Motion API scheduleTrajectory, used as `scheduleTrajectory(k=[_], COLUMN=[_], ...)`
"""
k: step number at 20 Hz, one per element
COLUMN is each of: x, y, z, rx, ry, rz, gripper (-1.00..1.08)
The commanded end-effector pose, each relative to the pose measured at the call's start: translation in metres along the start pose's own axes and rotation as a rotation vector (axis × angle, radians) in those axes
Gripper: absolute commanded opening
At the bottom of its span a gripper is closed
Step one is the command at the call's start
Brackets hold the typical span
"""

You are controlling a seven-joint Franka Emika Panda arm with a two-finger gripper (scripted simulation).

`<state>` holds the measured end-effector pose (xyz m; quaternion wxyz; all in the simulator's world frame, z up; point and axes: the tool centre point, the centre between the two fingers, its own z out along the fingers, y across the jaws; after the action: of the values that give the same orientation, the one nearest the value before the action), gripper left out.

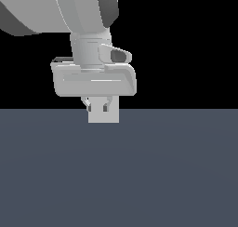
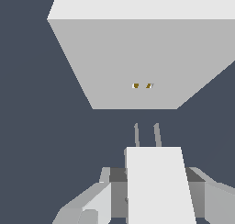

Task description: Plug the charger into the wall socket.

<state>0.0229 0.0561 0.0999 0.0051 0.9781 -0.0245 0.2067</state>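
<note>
No readable text, labels, brands or numbers anywhere. Only marks: two tiny orange-dark dots [image 2: 142, 86] on the wall socket [image 2: 137, 53] face, wrist view. Not lettering.

A smooth, matt pale-grey finish is shown on the charger [image 2: 158, 182] and the wall socket [image 2: 137, 53]. Two thin grey prongs [image 2: 147, 135], seemingly metal, are seen. The bench [image 1: 119, 175] is rendered matt slate-blue, untextured.

I count one small pale-grey cube-like charger [image 2: 158, 186] with two thin grey prongs [image 2: 147, 135], and one flat pale-grey square wall socket [image 2: 137, 58] with two tiny orange dots [image 2: 142, 86].
</note>
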Motion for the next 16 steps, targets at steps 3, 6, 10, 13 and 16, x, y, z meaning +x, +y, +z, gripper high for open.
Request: scheduleTrajectory(k=[3,6,10,13,16], x=[0.007,0.015,0.029,0.037,0.042], y=[0.0,0.0,0.0,0.0,0.0], z=[0.003,0.006,0.013,0.016,0.018], rx=[0.0,0.0,0.0,0.0,0.0], ry=[0.0,0.0,0.0,0.0,0.0], rz=[0.0,0.0,0.0,0.0,0.0], gripper=[-1.0,-1.0,-1.0,-1.0,-1.0])
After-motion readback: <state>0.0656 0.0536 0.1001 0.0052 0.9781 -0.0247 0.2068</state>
